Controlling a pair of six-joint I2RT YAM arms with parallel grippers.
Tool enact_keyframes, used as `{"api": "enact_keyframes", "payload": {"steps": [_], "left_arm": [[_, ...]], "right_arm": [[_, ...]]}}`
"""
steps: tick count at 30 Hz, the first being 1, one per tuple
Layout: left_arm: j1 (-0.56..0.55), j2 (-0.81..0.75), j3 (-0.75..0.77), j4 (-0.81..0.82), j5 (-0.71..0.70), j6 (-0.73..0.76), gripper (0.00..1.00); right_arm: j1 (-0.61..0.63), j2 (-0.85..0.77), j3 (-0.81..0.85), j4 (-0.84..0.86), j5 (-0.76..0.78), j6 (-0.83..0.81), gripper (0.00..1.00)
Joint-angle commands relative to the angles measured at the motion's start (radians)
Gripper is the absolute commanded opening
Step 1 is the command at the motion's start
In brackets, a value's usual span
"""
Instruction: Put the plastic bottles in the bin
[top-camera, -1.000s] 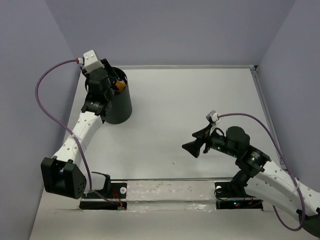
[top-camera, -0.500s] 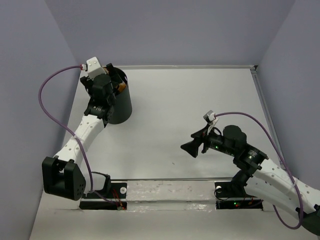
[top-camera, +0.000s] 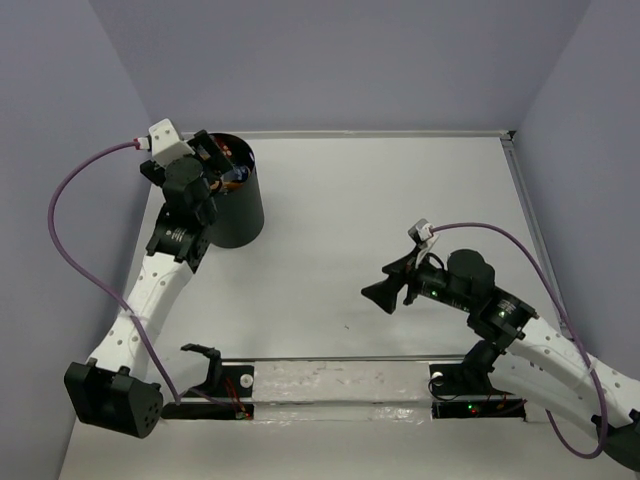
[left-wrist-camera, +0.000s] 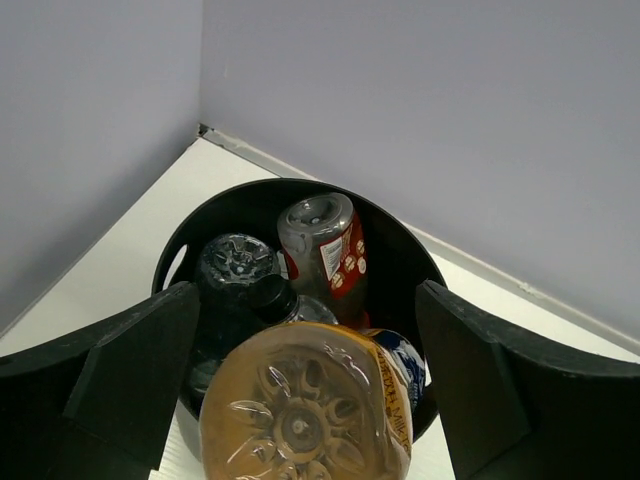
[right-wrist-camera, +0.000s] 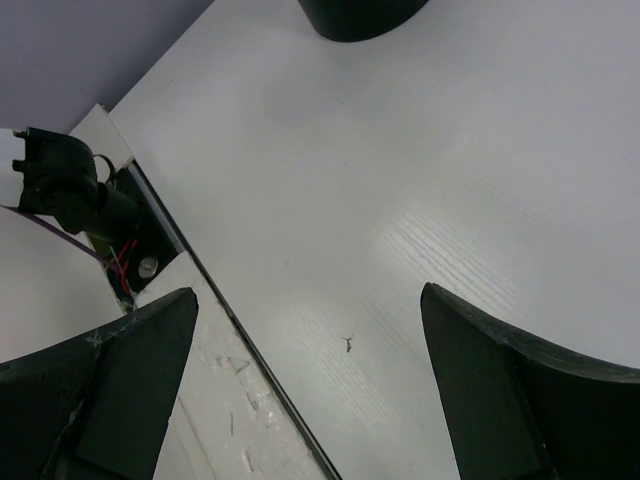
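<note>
The bottles sit in the bin (left-wrist-camera: 400, 255), a black round bucket at the far left corner of the worktop (top-camera: 390, 200), close to the two walls. In the left wrist view the orange bottle (left-wrist-camera: 305, 425) is nearest the camera, base up, with its blue-white label running down into the bin. Behind it a red-label bottle (left-wrist-camera: 322, 245) leans against the far inner wall, also base up. To its left is a clear bottle (left-wrist-camera: 235, 265), and a black cap (left-wrist-camera: 268, 292) shows between these and the orange one. How many more lie below cannot be told.

The left pincer (left-wrist-camera: 305, 290) hangs over the near-left rim of the bin, jaws spread wide. The orange bottle's base fills the gap between them in that view; whether either finger touches it cannot be told.

The right pincer (right-wrist-camera: 307, 295) is well apart from the bin, above bare worktop on the right side, pointing left, jaws wide and holding nothing. A small dark mark (right-wrist-camera: 347, 343) lies on the worktop below it. A purple cable (top-camera: 60, 230) loops out from the left wrist.
</note>
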Motion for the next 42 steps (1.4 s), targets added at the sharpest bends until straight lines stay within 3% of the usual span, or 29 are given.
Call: {"api": "enact_keyframes", "payload": {"steps": [1, 16, 24, 29, 34, 42], "left_arm": [[0.002, -0.039, 0.043, -0.027, -0.014, -0.008, 0.99], [0.028, 0.095, 0.022, -0.002, -0.002, -0.051, 0.99], [0.052, 0.168, -0.010, 0.058, -0.122, -0.054, 0.99], [0.056, 0.104, -0.026, 0.064, -0.108, -0.068, 0.99], [0.054, 0.034, 0.065, 0.030, -0.034, -0.056, 0.99], [0.054, 0.038, 0.135, -0.011, -0.022, -0.047, 0.99]], "right_arm": [[0.002, -0.015, 0.071, 0.034, 0.015, -0.007, 0.98], [0.002, 0.005, 0.123, 0.014, 0.012, -0.024, 0.96], [0.002, 0.000, 0.119, 0.014, 0.008, -0.028, 0.95], [0.002, -0.017, 0.119, 0.007, 0.008, -0.024, 0.95], [0.002, -0.003, 0.154, 0.001, 0.005, -0.016, 0.97], [0.002, -0.006, 0.166, -0.002, 0.005, 0.002, 0.98]]}}
